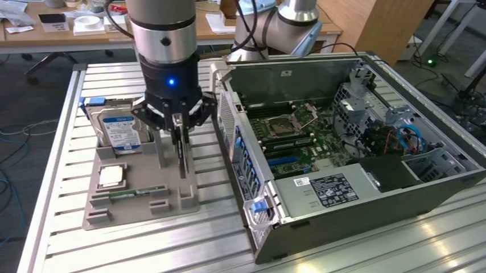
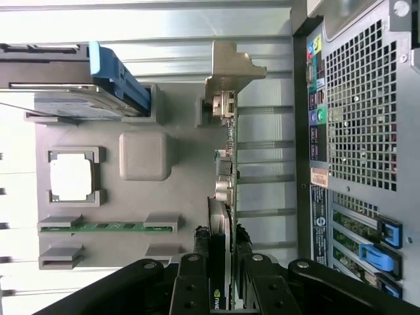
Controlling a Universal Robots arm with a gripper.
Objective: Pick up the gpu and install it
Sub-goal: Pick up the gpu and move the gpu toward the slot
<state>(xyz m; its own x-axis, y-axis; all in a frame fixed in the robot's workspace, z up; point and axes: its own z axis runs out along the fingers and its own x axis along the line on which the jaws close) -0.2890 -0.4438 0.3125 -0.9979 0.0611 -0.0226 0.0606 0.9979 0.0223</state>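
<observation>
gpu point(image 1: 181, 156) point(image 2: 220, 216) held on edge above grey holder tray point(image 1: 136, 211), on side nearest open computer case point(image 1: 365, 210). Claw point(image 1: 176, 128) point(image 2: 220, 248) sitting directly over card, fingers point(image 2: 195, 262) partly closed, flanking both faces, apparently pinching it. Hard drive point(image 1: 122, 132) standing in same tray, just beside claw.

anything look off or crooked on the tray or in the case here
Nothing stands out. The gpu hangs upright on edge above the grey tray, the gripper closed on its top edge; the hard drive and memory stick sit squarely in their holders.
</observation>
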